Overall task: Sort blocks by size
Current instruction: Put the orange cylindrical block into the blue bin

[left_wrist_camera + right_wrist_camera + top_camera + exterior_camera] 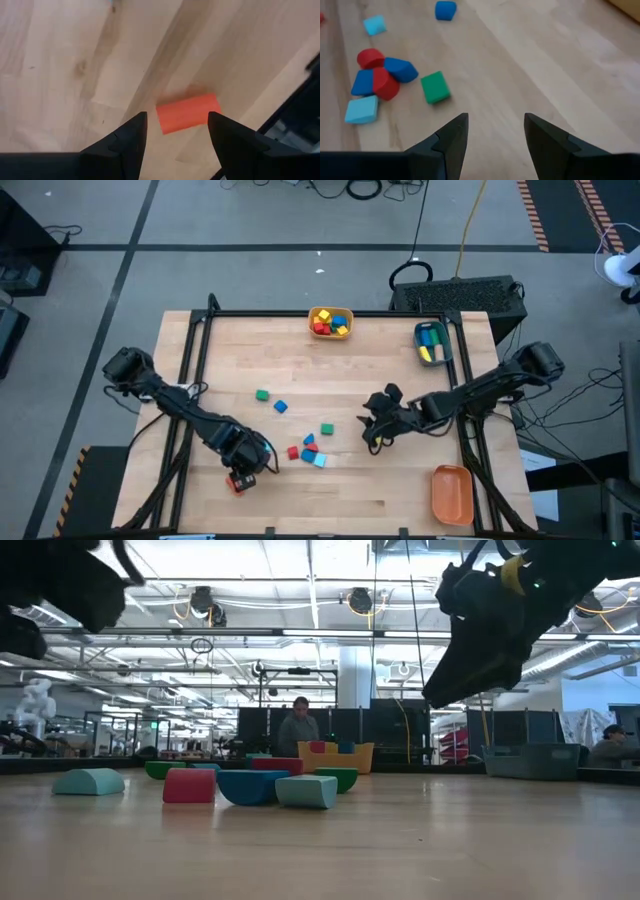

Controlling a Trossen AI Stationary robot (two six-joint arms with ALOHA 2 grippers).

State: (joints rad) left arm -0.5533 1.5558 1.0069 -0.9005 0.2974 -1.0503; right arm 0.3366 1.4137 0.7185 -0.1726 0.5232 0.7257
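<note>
While both grippers stand open and empty, the left gripper [175, 131] is above a red block [188, 112]; yellow bin [331, 332] and teal bin [432, 358] hold blocks; loose blocks [309, 448] lie mid-table.

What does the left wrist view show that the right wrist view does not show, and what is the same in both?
Only the left wrist view shows a red block lying alone on the table, in line with the gap between the left gripper fingers, which are open. Only the right wrist view shows a cluster of red and blue blocks, a green block beside it and a cyan block; the open right gripper has nothing between its fingers. Both show the light wooden table.
</note>
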